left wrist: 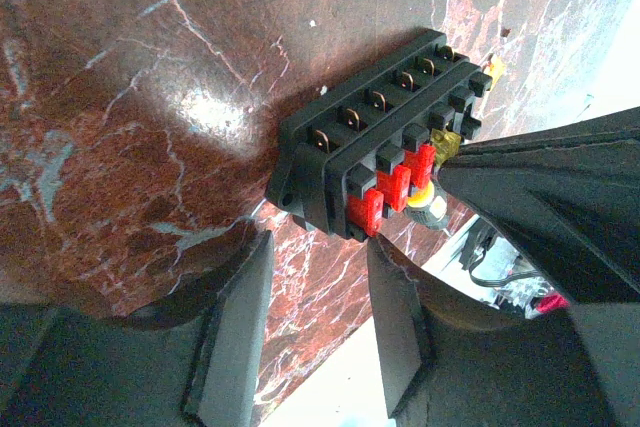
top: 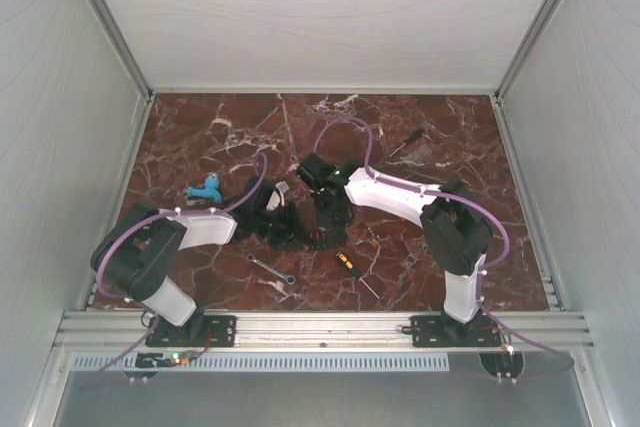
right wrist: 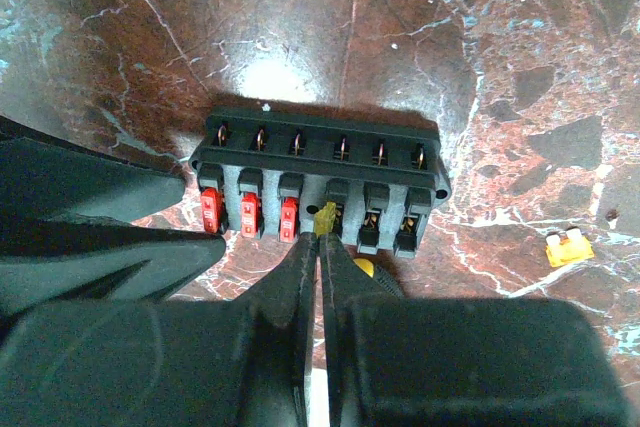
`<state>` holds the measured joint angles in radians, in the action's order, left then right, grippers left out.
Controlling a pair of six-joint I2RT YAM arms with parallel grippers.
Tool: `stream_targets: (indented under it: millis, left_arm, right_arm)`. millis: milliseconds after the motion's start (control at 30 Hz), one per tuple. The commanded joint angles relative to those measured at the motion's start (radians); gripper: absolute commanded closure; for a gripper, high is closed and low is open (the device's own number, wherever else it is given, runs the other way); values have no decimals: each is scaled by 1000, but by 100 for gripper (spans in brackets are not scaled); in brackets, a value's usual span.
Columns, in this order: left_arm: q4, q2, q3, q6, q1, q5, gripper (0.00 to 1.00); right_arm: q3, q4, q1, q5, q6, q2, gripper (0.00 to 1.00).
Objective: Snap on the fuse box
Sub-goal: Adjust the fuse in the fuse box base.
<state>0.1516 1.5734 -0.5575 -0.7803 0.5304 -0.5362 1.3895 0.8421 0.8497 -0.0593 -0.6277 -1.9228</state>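
Because the fourth slot is the first bare one, the right jaws are pressed together on a small yellow fuse (right wrist: 325, 215). They hold it upright at that slot of the fuse box (right wrist: 320, 162), beside three red fuses (right wrist: 248, 212) seated in the left slots. The box lies flat at the middle of the surface (top: 200, 137), between the two arms. The left jaws stand spread with nothing between them, tips just beside the box's left end, probably to brace it against the push. A spare yellow fuse (right wrist: 567, 245) lies to the right. The surface is glossy red-brown marble with white veins, walled by pale panels (top: 60, 147). A wrench (top: 270, 269) and a screwdriver (top: 350, 265) lie nearer.
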Motion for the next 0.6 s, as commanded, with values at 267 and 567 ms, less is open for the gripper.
stream_targets:
  millis: [267,567]
  left_arm:
    - [13,-2,4,-5,-1,1,58]
    - [-1,-39,7,-11,-1,7,54]
  right_arm:
    - [-40,-4,10,-128,73,-10,97]
    - [67,5,22,-103,86,44,74]
